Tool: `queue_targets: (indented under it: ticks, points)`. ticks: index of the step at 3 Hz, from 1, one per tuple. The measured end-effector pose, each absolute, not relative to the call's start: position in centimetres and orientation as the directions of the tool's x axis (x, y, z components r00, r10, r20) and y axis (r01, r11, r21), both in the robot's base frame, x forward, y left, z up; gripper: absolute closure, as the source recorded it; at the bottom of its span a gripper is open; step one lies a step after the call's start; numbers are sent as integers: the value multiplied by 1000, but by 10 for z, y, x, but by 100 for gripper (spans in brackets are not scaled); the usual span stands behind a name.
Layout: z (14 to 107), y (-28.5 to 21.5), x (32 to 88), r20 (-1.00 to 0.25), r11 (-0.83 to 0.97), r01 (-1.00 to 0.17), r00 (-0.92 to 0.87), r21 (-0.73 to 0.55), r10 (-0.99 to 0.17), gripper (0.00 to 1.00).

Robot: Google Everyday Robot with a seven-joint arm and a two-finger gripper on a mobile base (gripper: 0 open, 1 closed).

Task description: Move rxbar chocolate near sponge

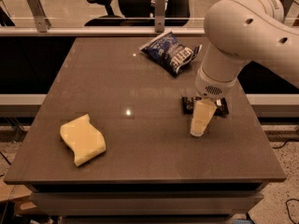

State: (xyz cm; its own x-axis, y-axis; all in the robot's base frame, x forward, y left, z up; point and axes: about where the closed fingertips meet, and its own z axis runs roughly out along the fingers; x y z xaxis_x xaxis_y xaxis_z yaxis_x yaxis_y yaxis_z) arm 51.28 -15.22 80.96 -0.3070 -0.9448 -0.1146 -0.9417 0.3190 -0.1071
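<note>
A small, flat black rxbar chocolate wrapper (188, 104) with white lettering lies on the right side of the dark worktop (140, 78), partly hidden behind the robot's hand (198, 130), which points down just in front of it. A thick, wavy-edged pale yellow foam sponge (82, 140) lies flat well apart, near the front-left corner.

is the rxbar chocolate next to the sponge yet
No, the rxbar chocolate lies just behind the tool, with the sponge far across the table.
</note>
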Motion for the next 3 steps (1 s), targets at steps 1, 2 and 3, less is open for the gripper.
queue_targets:
  ticks: [1, 2, 3]
  points:
    - [818, -152, 513, -115, 319, -942, -307, -107, -945, 87]
    - [823, -152, 513, -115, 319, -942, -307, -107, -945, 100]
    - [823, -152, 513, -115, 319, -942, -307, -107, -945, 100]
